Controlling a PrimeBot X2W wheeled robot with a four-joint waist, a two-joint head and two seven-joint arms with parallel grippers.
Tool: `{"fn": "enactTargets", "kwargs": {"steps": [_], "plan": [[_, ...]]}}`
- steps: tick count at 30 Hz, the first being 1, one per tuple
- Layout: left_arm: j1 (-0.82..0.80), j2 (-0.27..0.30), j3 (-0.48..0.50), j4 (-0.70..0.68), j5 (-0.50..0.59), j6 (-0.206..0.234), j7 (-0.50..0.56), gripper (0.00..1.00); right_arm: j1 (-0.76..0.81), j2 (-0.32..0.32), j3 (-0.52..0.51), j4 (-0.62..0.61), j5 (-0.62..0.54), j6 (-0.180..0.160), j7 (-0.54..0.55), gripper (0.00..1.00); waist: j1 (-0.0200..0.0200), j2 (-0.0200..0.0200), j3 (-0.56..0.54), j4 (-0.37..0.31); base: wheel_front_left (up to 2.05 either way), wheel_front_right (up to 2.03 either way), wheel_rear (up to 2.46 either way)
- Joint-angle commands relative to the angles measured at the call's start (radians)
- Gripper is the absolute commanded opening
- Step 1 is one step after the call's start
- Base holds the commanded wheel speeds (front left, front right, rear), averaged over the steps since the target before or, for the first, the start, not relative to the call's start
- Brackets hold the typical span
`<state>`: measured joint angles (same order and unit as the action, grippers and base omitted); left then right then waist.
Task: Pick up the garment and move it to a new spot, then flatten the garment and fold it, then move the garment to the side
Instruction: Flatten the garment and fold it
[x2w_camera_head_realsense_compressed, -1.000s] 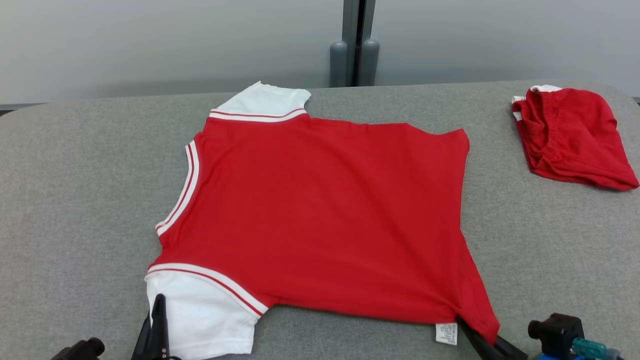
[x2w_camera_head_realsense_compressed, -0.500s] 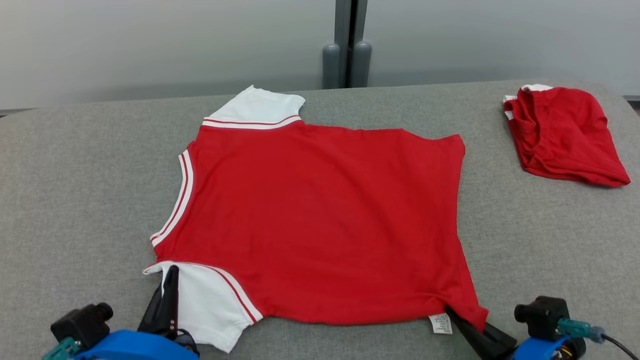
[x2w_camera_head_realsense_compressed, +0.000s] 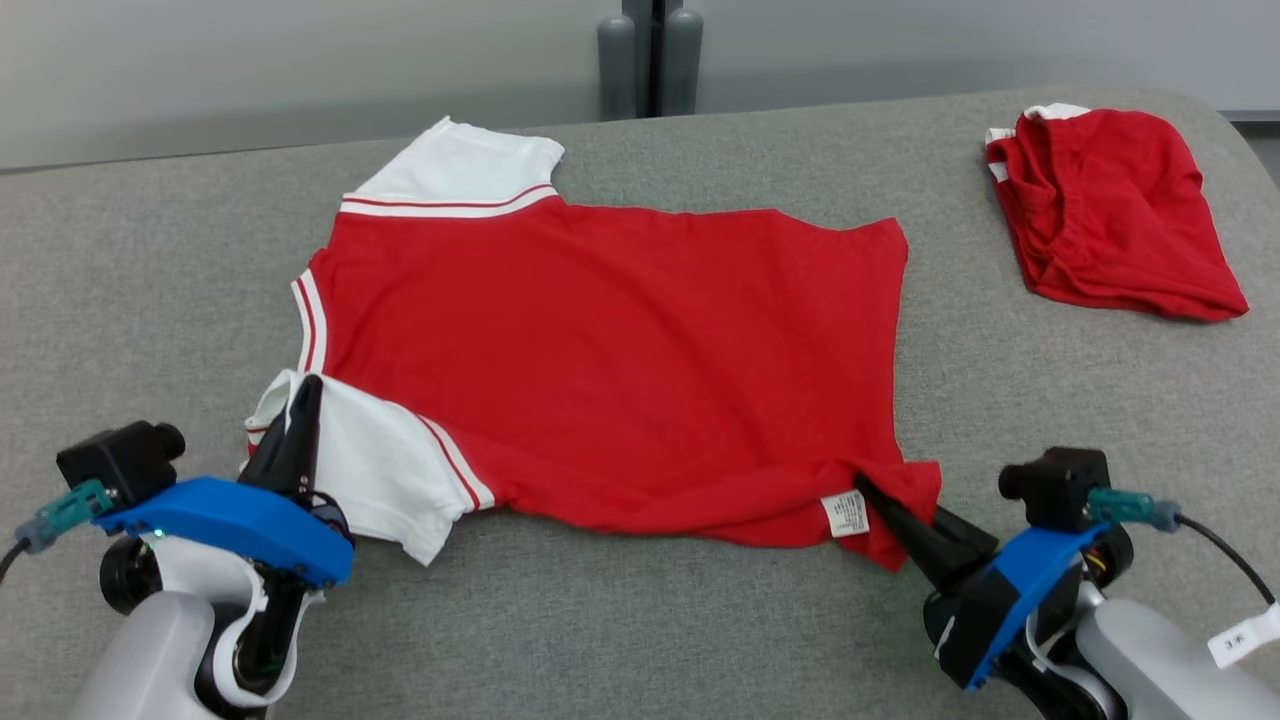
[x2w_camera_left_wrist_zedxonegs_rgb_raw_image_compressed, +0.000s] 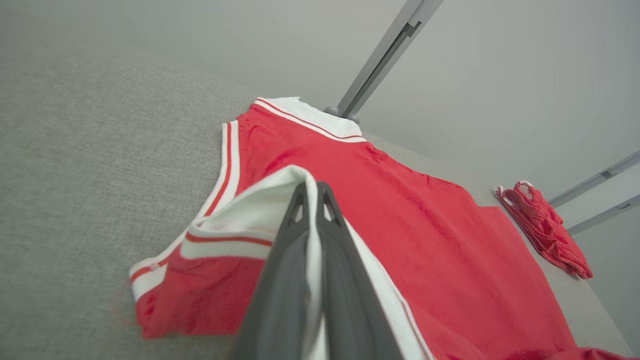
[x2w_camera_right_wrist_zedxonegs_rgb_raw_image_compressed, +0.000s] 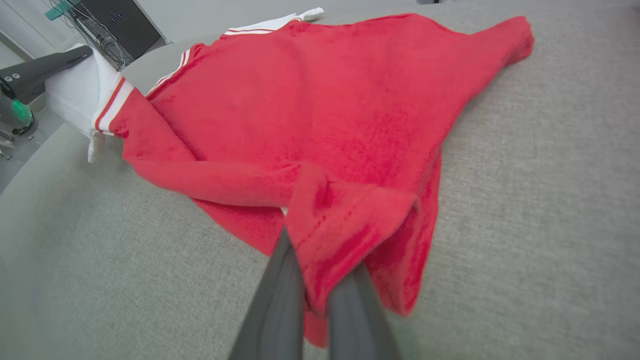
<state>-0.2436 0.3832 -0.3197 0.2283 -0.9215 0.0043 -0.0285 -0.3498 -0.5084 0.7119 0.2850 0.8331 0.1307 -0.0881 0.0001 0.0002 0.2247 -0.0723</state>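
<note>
Fold begun, near edge lifted.
My left gripper (x2w_camera_head_realsense_compressed: 303, 395) pinched the sleeve (x2w_camera_head_realsense_compressed: 375, 465) and my right gripper (x2w_camera_head_realsense_compressed: 872, 497) pinched the hem corner (x2w_camera_head_realsense_compressed: 905, 500), both raised off the pad (x2w_camera_head_realsense_compressed: 150, 280). Beyond them the shirt (x2w_camera_head_realsense_compressed: 620, 330) lay flat mid-pad, so I judged moving and flattening done, with folding and the shift aside left. A red bundle (x2w_camera_head_realsense_compressed: 1110, 210) sat far right.

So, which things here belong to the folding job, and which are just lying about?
Job: red T-shirt with white sleeves; left gripper, shut on its near sleeve; right gripper, shut on its hem corner.
Lying about: bunched red shorts, far right on the grey table.
</note>
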Motion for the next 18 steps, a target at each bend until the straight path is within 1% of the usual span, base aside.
{"fn": "enactTargets", "kwargs": {"steps": [1, 6, 11, 12, 13, 14, 15, 18], "plan": [[-0.057, 0.002, -0.001, 0.034, -0.003, -0.013, 0.013, 0.00, -0.050, 0.016, 0.008, 0.021, 0.013, 0.000, 0.007, 0.00, -0.0001, -0.0002, 0.015, -0.003, 0.00, 0.00, 0.00], [-0.172, -0.004, -0.024, 0.149, 0.022, -0.037, 0.031, 0.00, -0.159, 0.047, 0.040, 0.102, 0.018, 0.000, -0.005, 0.00, -0.0001, -0.0002, 0.049, -0.017, 0.00, 0.00, 0.00], [-0.259, -0.008, -0.031, 0.259, 0.042, -0.061, 0.003, 0.00, -0.240, 0.095, 0.059, 0.207, 0.018, 0.000, -0.054, 0.00, -0.0001, -0.0002, 0.072, -0.029, 0.00, 0.00, 0.00], [-0.273, -0.010, -0.032, 0.280, 0.046, -0.067, -0.003, 0.00, -0.250, 0.103, 0.067, 0.222, 0.022, 0.000, -0.061, 0.08, -0.0001, -0.0002, 0.076, -0.030, 0.00, 0.00, 0.00], [-0.285, -0.013, -0.034, 0.298, 0.050, -0.069, -0.009, 0.00, -0.261, 0.110, 0.073, 0.238, 0.026, 0.000, -0.072, 0.61, -0.0001, -0.0002, 0.079, -0.030, 0.00, 0.00, 0.00], [-0.298, -0.015, -0.038, 0.316, 0.059, -0.075, -0.018, 0.34, -0.268, 0.116, 0.080, 0.249, 0.032, 0.000, -0.081, 1.00, -0.0001, -0.0002, 0.081, -0.030, 0.00, 0.00, 0.00], [-0.308, -0.017, -0.041, 0.330, 0.064, -0.077, -0.030, 1.00, -0.272, 0.120, 0.087, 0.262, 0.037, 0.000, -0.090, 1.00, -0.0001, -0.0002, 0.082, -0.028, 0.00, 0.00, 0.00], [-0.330, -0.025, -0.046, 0.369, 0.078, -0.088, -0.076, 1.00, -0.283, 0.104, 0.111, 0.293, 0.004, 0.000, -0.128, 1.00, -0.0001, -0.0002, 0.077, -0.020, 0.00, 0.00, 0.00]]}}
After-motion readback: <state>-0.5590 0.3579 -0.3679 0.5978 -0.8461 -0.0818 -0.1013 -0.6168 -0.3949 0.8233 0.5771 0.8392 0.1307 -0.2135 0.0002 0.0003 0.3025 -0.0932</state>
